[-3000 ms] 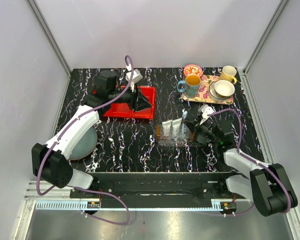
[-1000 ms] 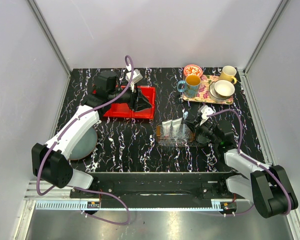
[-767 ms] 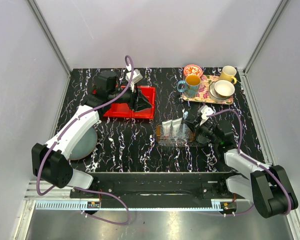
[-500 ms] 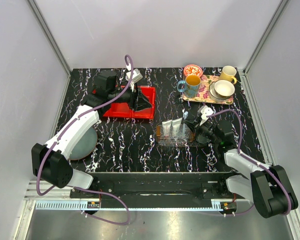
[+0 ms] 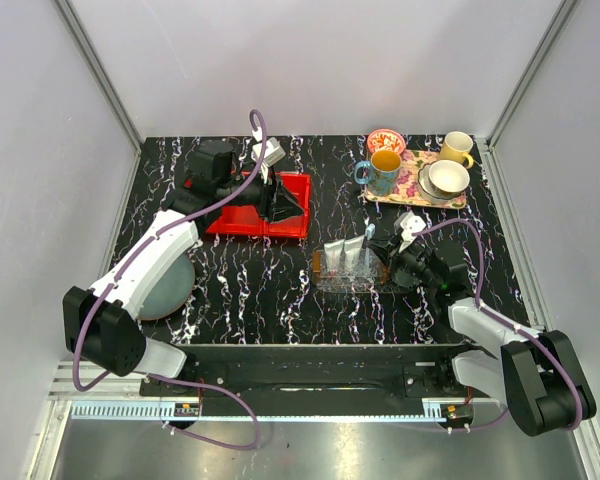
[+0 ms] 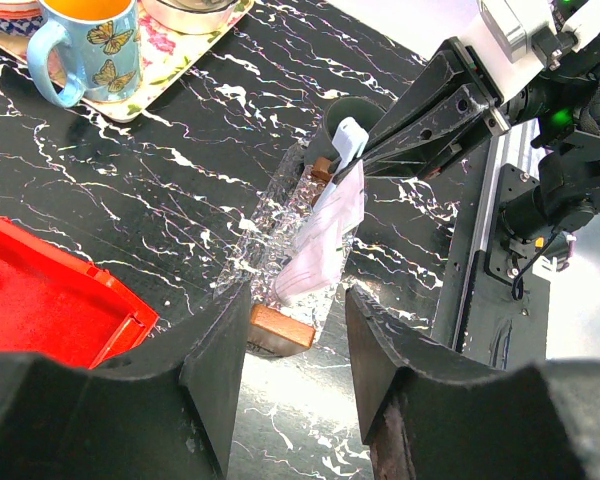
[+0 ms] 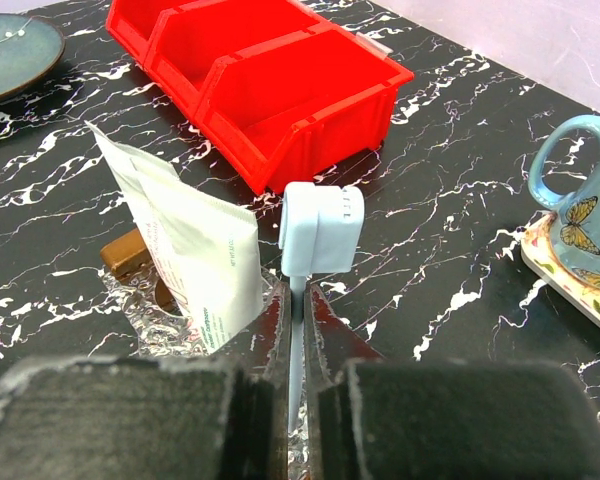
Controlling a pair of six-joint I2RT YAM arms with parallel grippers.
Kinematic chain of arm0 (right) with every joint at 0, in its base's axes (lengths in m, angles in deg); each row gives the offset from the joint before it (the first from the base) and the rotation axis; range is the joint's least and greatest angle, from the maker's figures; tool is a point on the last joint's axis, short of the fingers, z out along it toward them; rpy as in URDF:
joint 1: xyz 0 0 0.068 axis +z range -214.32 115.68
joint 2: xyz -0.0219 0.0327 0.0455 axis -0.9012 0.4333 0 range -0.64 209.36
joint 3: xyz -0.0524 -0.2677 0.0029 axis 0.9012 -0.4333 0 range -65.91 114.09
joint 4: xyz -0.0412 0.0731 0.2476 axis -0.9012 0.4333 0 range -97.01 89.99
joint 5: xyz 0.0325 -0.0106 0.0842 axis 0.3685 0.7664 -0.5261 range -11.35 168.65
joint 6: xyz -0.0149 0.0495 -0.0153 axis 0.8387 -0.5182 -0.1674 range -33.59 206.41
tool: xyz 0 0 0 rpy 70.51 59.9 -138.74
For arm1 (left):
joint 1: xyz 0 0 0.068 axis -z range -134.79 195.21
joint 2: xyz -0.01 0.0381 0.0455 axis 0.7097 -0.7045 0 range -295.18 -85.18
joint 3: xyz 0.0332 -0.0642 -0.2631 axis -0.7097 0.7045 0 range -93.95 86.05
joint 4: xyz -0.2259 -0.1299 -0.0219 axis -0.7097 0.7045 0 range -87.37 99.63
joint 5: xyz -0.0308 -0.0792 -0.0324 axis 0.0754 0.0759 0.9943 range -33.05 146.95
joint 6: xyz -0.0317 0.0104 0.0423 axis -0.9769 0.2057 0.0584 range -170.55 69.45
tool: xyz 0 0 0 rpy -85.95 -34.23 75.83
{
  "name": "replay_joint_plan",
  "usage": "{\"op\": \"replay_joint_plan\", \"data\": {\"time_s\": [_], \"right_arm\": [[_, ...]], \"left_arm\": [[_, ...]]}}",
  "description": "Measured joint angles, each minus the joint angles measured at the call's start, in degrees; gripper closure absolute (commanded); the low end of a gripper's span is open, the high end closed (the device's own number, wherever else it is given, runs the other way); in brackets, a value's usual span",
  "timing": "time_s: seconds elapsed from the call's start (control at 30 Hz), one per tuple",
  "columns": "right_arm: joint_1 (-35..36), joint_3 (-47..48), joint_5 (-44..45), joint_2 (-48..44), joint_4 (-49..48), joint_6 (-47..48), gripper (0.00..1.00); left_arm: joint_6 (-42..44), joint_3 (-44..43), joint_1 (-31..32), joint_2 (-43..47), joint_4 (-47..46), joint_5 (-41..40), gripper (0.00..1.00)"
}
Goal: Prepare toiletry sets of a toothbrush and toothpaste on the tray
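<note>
Two arms, one busy: right gripper (image 7: 292,330) clamped tight on the slim pale-blue plastic toothbrush (image 7: 318,235), held upright over the small clear plastic tray (image 7: 130,255), beside the leaning white toothpaste tube (image 7: 195,240). Best to keep the toothbrush upright alongside the tube when releasing. Left gripper (image 6: 295,335) half-open, empty, near the red plastic bin (image 6: 40,300).

Red bins (image 5: 298,190) sit upper left of centre; upper right, a floral tray (image 5: 408,190) carries a butterfly mug (image 5: 383,168) and a yellow mug (image 5: 458,148); a grey plate (image 5: 175,293) lies left.

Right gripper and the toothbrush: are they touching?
Touching. In the right wrist view the right gripper is shut on the toothbrush, pressing its handle from both sides with no gap.
</note>
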Motion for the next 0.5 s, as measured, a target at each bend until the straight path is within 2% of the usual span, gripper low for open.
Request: {"op": "replay_joint_plan", "data": {"time_s": [0.2, 0.27, 0.5], "right_arm": [[0.0, 0.0, -0.1, 0.0, 0.0, 0.2, 0.92], [0.0, 0.0, -0.1, 0.0, 0.0, 0.2, 1.0], [0.0, 0.0, 0.0, 0.0, 0.9, 0.2, 1.0]], "left_arm": [[0.0, 0.0, 0.0, 0.0, 0.0, 0.0, 0.53], [0.0, -0.1, 0.0, 0.0, 0.2, 0.0, 0.53], [0.0, -0.2, 0.0, 0.0, 0.5, 0.0, 0.53]]}}
